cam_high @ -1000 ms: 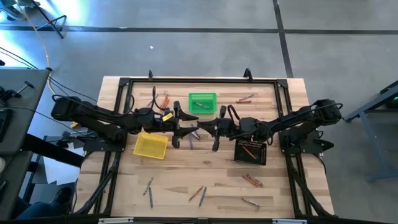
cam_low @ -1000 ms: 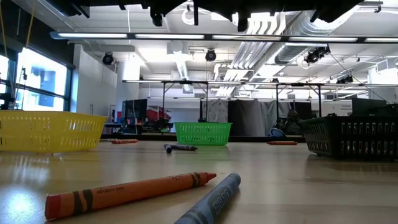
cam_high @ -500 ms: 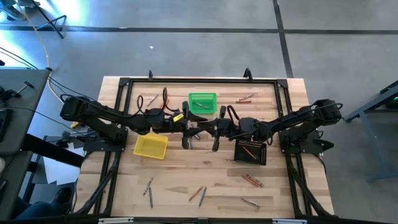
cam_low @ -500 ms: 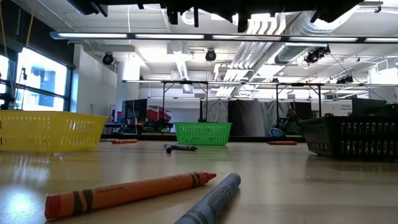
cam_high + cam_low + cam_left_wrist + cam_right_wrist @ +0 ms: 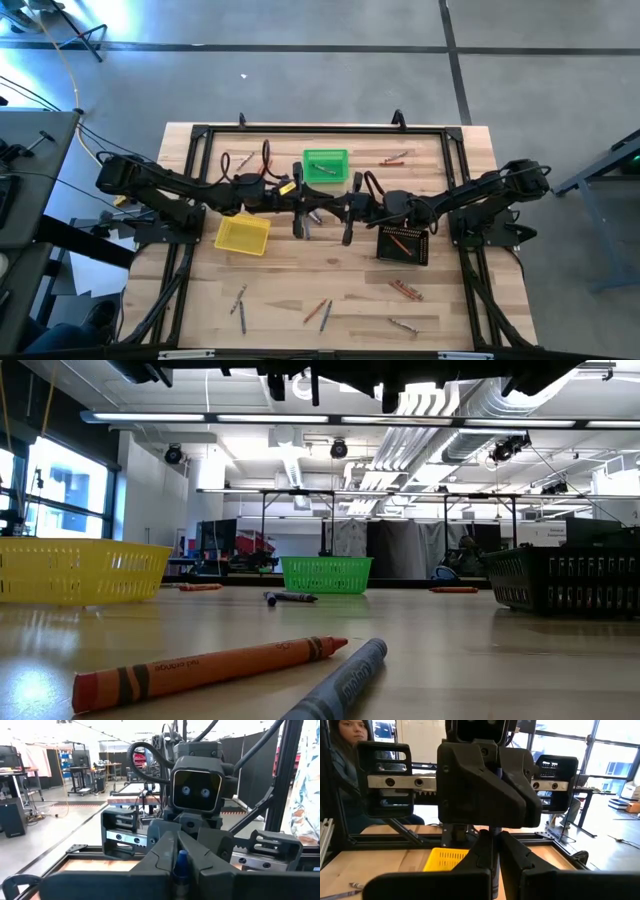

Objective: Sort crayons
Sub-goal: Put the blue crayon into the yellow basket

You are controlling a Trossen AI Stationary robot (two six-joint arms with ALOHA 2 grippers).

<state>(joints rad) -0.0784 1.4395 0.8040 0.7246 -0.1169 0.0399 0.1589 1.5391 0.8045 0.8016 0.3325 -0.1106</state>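
Black basket (image 5: 403,244) holds one orange crayon (image 5: 400,241); both hands (image 5: 322,205) pinch one blue crayon (image 5: 181,863).

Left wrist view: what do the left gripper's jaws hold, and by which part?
A blue crayon, clamped by its shaft in the shut jaws of the left gripper; only its pointed tip shows.

Wooden table (image 5: 330,275): crayons (image 5: 404,290), three baskets (image 5: 242,235).

Lab or workshop: exposed ceiling ducts (image 5: 470,400), workbenches (image 5: 300,495).
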